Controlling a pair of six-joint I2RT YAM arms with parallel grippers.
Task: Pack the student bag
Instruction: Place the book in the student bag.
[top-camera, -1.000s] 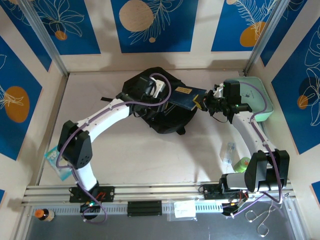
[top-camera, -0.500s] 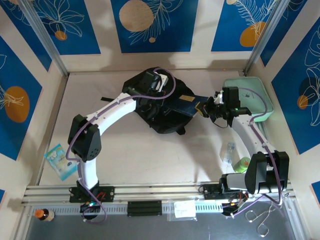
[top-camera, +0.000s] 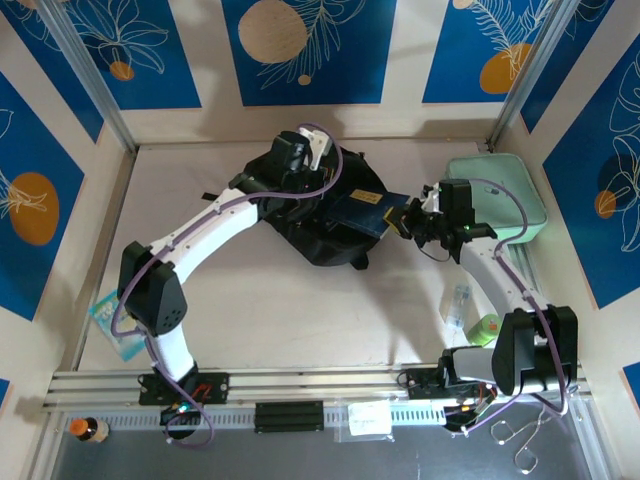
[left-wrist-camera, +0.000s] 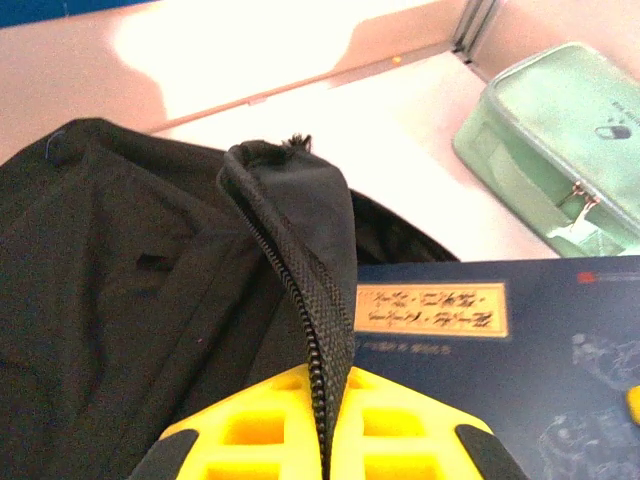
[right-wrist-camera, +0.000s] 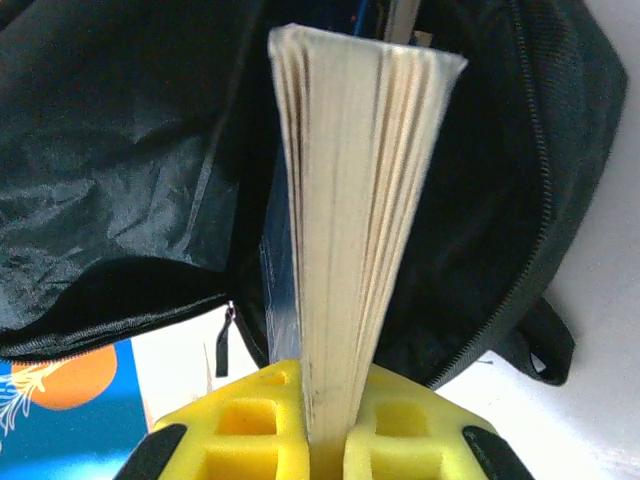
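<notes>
My left tool (left-wrist-camera: 325, 400) is clenched on the zipper edge of the student bag (top-camera: 325, 245), holding it up. My right tool (right-wrist-camera: 322, 400) grips a blue book (right-wrist-camera: 350, 200), whose far end is inside the bag's open mouth. The bag lies at the back of the desk (top-camera: 300, 320), near a green pouch (top-camera: 505, 195).

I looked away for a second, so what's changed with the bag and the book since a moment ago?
The left gripper, shut on the bag's zipper edge, raised that edge. The right gripper pushed the book a little deeper into the bag. The pouch stayed put.
</notes>
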